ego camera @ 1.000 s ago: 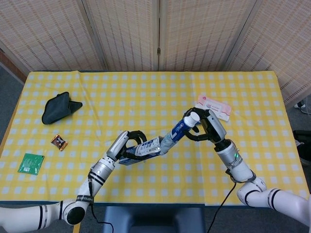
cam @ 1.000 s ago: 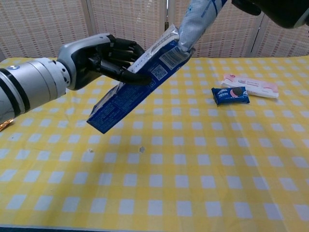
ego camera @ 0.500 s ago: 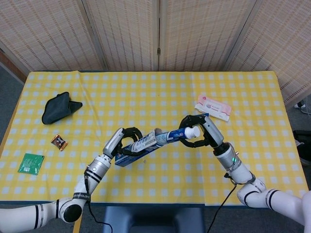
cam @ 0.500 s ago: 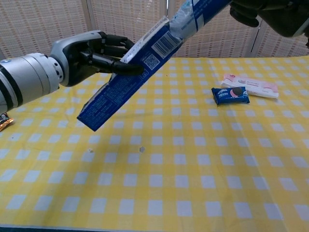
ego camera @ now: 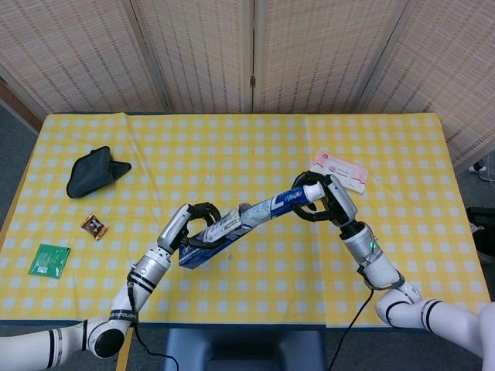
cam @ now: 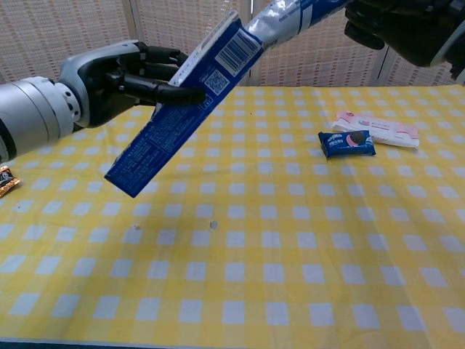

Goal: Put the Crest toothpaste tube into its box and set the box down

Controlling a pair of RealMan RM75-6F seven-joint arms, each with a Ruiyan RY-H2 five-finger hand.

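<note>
My left hand (ego camera: pixel 194 223) (cam: pixel 123 76) holds the blue Crest box (ego camera: pixel 207 239) (cam: pixel 182 98) tilted above the table, its open end up and toward the right. The toothpaste tube (ego camera: pixel 274 209) (cam: pixel 290 14) sticks out of that open end, its flat tail inside the box. My right hand (ego camera: pixel 329 202) (cam: pixel 403 25) grips the tube at its white cap end. In the chest view the cap is out of frame and only the dark lower part of the right hand shows at the top right.
A pink-and-white packet (ego camera: pixel 340 171) (cam: pixel 378 129) lies at the right, with a small blue cookie pack (cam: pixel 346 143) next to it. A dark pouch (ego camera: pixel 94 171), an orange snack pack (ego camera: pixel 93 226) and a green card (ego camera: pixel 49 260) lie at the left of the yellow checked table (ego camera: pixel 247 151).
The tube has turned where it enters the box. My left hand has shifted the box a little left; my right hand has lowered the cap end.
</note>
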